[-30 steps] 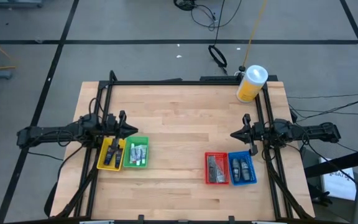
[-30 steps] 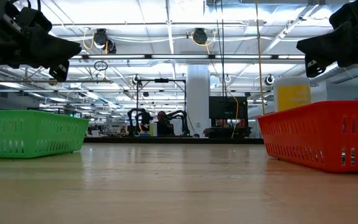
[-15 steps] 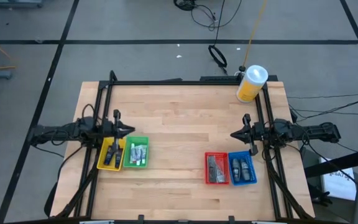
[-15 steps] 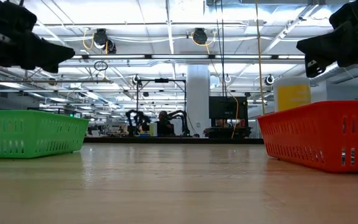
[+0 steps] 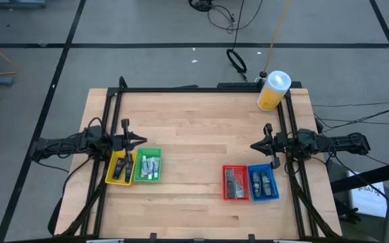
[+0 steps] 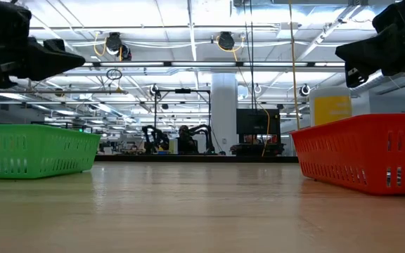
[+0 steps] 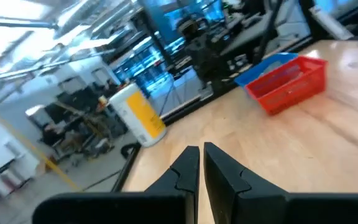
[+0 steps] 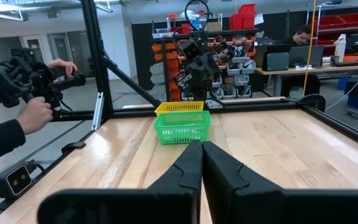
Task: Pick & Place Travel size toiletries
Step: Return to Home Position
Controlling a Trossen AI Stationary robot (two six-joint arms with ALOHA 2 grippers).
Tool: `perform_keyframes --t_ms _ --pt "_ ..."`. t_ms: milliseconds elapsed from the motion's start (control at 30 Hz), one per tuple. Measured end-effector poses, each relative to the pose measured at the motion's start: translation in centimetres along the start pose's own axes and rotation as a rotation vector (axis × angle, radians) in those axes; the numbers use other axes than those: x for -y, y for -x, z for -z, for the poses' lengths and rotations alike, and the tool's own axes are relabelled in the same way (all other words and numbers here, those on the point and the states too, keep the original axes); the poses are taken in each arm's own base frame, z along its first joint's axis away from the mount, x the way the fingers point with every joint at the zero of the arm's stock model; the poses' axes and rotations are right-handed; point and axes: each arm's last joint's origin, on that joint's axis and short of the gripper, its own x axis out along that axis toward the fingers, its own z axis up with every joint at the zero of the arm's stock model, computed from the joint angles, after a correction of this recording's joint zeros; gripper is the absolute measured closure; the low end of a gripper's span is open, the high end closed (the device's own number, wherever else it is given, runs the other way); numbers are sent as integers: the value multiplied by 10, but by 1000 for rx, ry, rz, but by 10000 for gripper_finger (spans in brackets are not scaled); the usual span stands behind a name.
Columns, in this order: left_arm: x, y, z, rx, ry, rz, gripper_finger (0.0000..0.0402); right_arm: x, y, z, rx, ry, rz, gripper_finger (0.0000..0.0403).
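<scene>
Over the table, seen from above, the left gripper hangs just above the far edge of the yellow bin, at the table's left side. Its fingers are pressed together with nothing between them. The right gripper hangs at the right side, just beyond the red bin and the blue bin, also clenched and empty. The toiletries lie sorted in the four bins. Pale tubes are in the green bin, dark blue pieces in the yellow one, dark pieces in the red one and dark blue ones in the blue one. Yellow and green touch side by side, and so do red and blue; the two pairs stand well apart. A yellow canister with a white lid stands upright at the far right corner.

From table height, the left gripper shows at the upper left, above the green bin, and the right gripper at the upper right, above the red bin. Both are clear of the wood.

From the left wrist, the two dark fingers meet at a thin slit. Beyond them stand the canister, the red bin and the blue bin behind it.

From the right wrist, the fingers are shut tight. Across the table the green bin stands in front of the yellow one. A person's hands hold a dark device beside the table.
</scene>
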Motion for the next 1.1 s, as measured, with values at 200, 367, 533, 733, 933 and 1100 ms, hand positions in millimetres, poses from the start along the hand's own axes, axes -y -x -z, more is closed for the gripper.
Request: perform_keyframes --t_ms 200,367,533,733,933,1100 --pt "-3 0 2 -21 341 -46 376 0 0 0 0 0 0 399" --pt "-4 0 4 -31 495 -81 376 0 0 0 0 0 0 399" --pt "-4 0 3 -31 457 -79 376 0 0 0 0 0 0 399" --pt "-4 -1 3 -39 362 -70 376 0 0 0 0 0 0 399" --pt "-4 -1 3 -32 362 -73 376 0 0 0 0 0 0 399" --pt "-4 0 3 -21 598 -59 376 0 0 0 0 0 0 399"
